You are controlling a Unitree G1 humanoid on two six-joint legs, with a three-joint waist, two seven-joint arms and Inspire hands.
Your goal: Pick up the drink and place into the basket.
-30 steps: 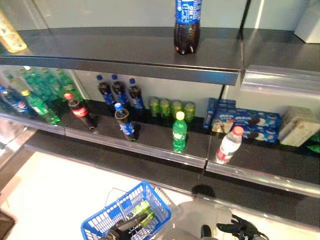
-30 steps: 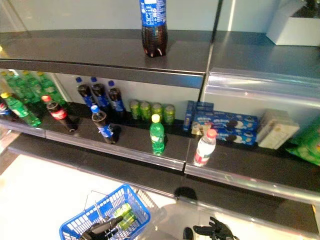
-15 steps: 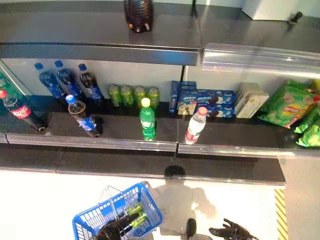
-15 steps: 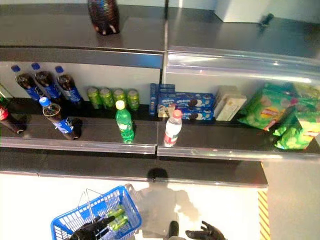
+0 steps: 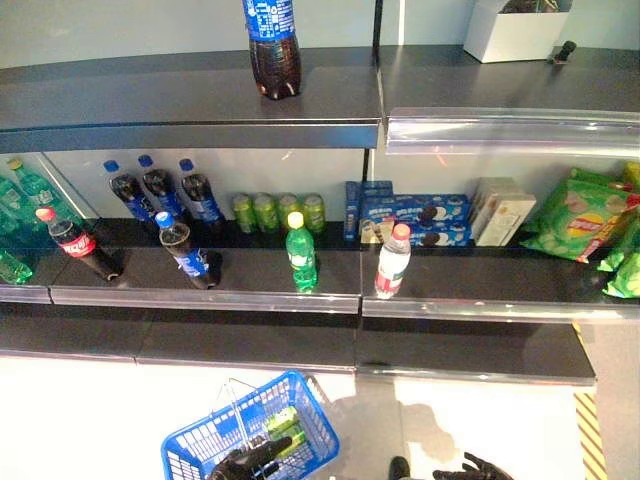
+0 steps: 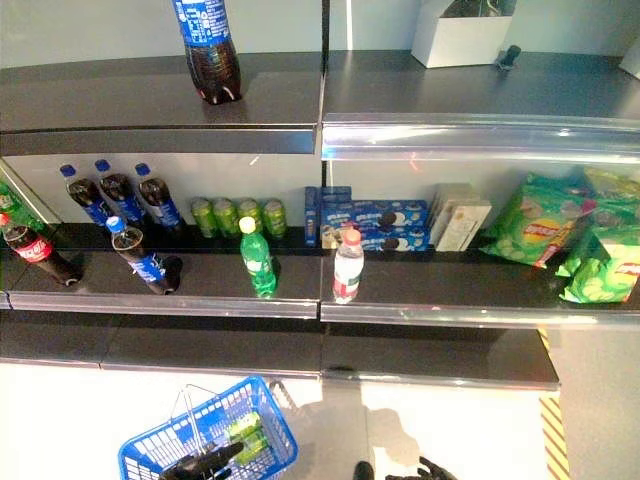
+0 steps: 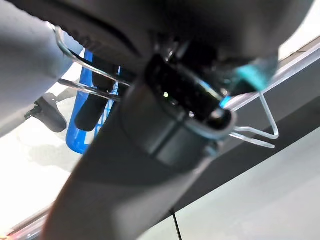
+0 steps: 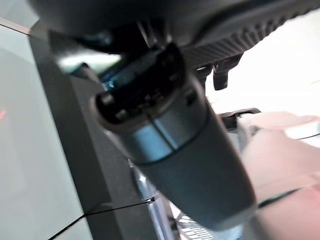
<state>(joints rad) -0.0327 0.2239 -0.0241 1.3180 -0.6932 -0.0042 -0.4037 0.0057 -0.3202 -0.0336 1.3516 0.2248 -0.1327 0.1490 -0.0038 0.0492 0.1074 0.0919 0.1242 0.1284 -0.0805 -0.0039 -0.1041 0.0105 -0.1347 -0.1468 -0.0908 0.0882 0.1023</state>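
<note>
On the middle shelf (image 5: 250, 290) the drink (image 5: 300, 253), a green bottle, stands upright, well above and ahead of both hands. The left hand (image 5: 245, 462) is curled round the handle of the basket (image 5: 195, 450), low left. The right hand (image 5: 470, 468) hangs empty, fingers spread, and looks the one free to reach up.

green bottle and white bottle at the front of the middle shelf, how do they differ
The green bottle has a yellow cap; the white bottle has a red one. The green bottle is see-through green with a green label; the white bottle is pale and whitish with a reddish band low down. The green bottle stands left of the shelf divider, the white bottle right of it. Both stand upright near the shelf's front edge, apart from each other.
</note>
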